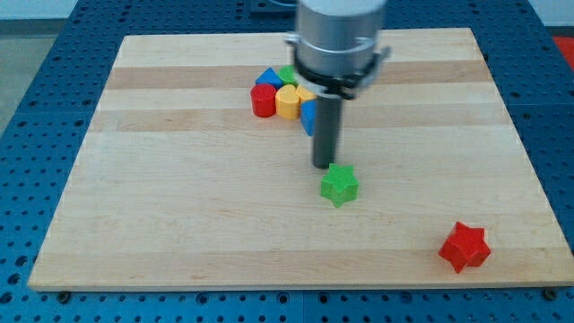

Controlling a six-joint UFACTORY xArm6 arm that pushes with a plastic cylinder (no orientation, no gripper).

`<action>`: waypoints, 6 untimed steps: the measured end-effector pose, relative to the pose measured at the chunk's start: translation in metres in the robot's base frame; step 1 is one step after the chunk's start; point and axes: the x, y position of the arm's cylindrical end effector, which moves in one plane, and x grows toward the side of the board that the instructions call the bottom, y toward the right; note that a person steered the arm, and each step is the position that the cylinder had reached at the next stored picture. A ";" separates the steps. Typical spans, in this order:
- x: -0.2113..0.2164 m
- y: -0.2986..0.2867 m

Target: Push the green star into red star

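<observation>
The green star lies on the wooden board a little right of the middle. The red star lies near the board's bottom right corner, well apart from the green star. My tip stands just above and slightly left of the green star, at its upper left edge, touching it or nearly so. The rod rises to the arm's grey body at the view's top.
A cluster of blocks sits at the top middle: a red cylinder, a yellow block, a blue block, a green block and another blue block partly hidden behind the rod.
</observation>
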 end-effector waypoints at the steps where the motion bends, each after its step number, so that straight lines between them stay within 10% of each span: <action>1: -0.010 -0.062; 6: 0.089 0.137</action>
